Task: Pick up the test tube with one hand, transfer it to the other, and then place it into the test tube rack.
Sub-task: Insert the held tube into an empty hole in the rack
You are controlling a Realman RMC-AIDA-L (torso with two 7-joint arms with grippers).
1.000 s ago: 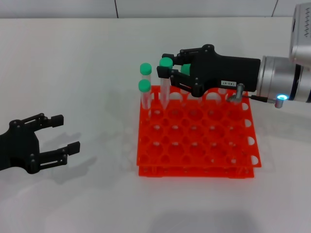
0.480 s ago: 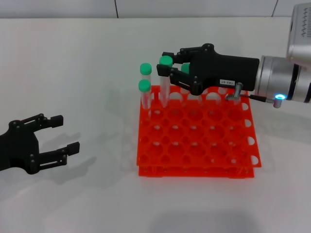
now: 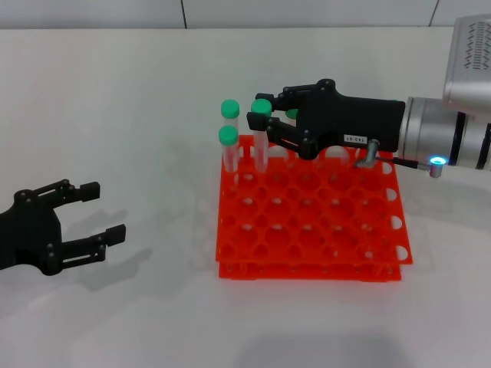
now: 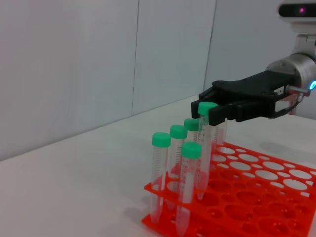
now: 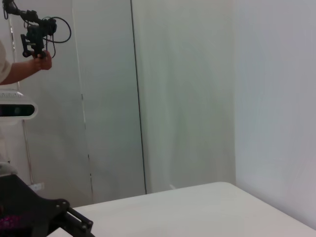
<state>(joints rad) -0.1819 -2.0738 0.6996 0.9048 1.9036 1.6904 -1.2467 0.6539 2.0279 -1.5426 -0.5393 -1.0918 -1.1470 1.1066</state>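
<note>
While the right gripper (image 3: 265, 119) holds the test tube (image 3: 261, 142) by its green cap over the far-left part of the rack (image 3: 307, 222), we treat seating as the step in hand. In the head view the tube stands nearly upright, its lower end just above the far holes, just beside two other capped tubes (image 3: 229, 138). We judge the main hazard to be a snag: if the pointed bottom rests on a hole's edge and not inside it, further lowering could tip the tube or shift the rack. The left gripper (image 3: 96, 218) sits apart at the near left, fingers spread wide and empty.

In the left wrist view the right gripper (image 4: 210, 111) clamps the cap of the test tube (image 4: 204, 148), whose tip is still just above the rack's top plate. Four neighbouring tubes (image 4: 173, 163) stand close by; a sideways drift of the fingers could knock them, and an early release could leave the tube leaning.

The right wrist view shows only the room and a black part at one corner — nothing of the tube.
</note>
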